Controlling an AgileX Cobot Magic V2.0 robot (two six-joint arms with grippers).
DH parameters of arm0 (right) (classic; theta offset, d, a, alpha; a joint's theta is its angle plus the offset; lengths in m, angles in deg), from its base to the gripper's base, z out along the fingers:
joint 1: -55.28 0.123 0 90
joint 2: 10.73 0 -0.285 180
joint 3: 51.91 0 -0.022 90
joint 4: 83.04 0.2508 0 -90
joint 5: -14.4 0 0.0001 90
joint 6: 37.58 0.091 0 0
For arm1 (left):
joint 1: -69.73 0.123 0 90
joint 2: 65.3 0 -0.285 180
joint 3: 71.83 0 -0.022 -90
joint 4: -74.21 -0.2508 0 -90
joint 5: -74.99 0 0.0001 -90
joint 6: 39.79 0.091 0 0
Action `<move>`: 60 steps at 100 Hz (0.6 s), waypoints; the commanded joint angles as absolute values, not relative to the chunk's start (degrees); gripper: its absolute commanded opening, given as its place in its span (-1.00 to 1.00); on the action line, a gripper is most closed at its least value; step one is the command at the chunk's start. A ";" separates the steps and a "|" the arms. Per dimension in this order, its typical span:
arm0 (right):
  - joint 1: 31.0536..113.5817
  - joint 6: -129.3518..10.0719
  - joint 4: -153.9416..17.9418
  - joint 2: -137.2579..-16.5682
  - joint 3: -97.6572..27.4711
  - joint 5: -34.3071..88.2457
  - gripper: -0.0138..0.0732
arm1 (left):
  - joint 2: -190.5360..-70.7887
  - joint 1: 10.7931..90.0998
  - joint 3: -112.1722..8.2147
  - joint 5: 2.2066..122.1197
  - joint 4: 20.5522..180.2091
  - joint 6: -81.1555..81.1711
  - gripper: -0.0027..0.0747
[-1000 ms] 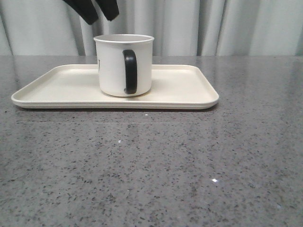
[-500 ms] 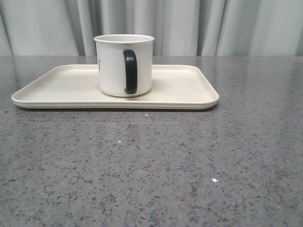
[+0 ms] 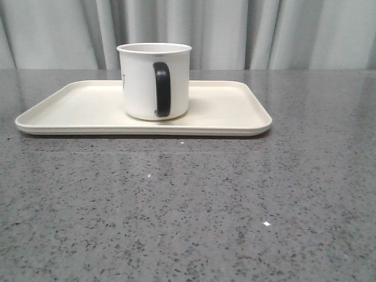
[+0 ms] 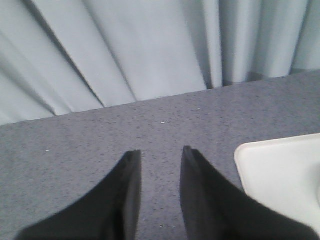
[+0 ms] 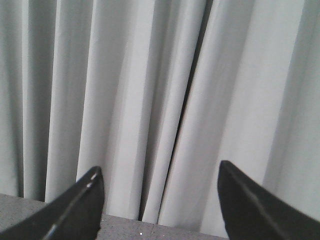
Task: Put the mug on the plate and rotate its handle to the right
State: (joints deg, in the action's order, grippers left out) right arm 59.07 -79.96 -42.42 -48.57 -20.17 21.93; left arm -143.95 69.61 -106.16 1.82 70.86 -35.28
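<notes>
Front view shows the mug (image 3: 154, 81) upright on the plate (image 3: 70, 108), near its middle, handle (image 3: 162, 89) facing the camera rather than right, so the turn looks undone. The mug's inside is hidden; the plate carries nothing else. Likely rigid, glazed and chippable, the mug is best pinched across the rim or by the handle. Left gripper (image 4: 161, 155) has its fingers parted and empty above the table (image 4: 75, 150); right gripper (image 5: 159, 180) is spread wide, holding nothing.
</notes>
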 commanded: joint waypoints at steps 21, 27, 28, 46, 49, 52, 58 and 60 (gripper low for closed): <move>59.07 -80.73 -42.49 -49.10 -22.13 18.15 0.44 | -138.17 72.67 -99.50 3.87 66.93 -35.78 -0.98; 59.07 -80.73 -42.49 -49.10 -22.13 18.21 0.44 | -136.68 73.15 -96.65 5.06 66.93 -35.86 -0.98; 59.07 -80.73 -42.49 -49.10 -22.13 18.21 0.44 | -136.48 73.29 -96.32 5.41 66.93 -35.86 -0.98; 59.07 -80.79 -42.75 -49.10 -22.13 19.48 0.44 | -130.93 75.44 -87.69 10.73 63.59 -37.92 -0.98; 59.07 -80.79 -42.79 -49.17 -22.13 19.80 0.44 | -130.38 75.81 -86.41 11.03 62.84 -37.92 -0.98; 59.07 -80.79 -42.79 -49.30 -22.13 19.98 0.44 | -129.55 76.30 -84.95 11.03 62.44 -38.05 -0.98; 59.07 -80.79 -43.11 -49.81 -22.41 20.55 0.44 | -128.31 76.87 -82.83 11.03 62.34 -38.19 -0.98; 59.07 -80.81 -43.18 -49.99 -22.72 20.94 0.44 | -127.96 76.89 -82.04 11.13 62.34 -38.19 -0.98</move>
State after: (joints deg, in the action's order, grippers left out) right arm 59.07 -79.96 -42.55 -48.64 -20.17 23.06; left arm -130.03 76.27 -83.64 6.37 63.47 -37.09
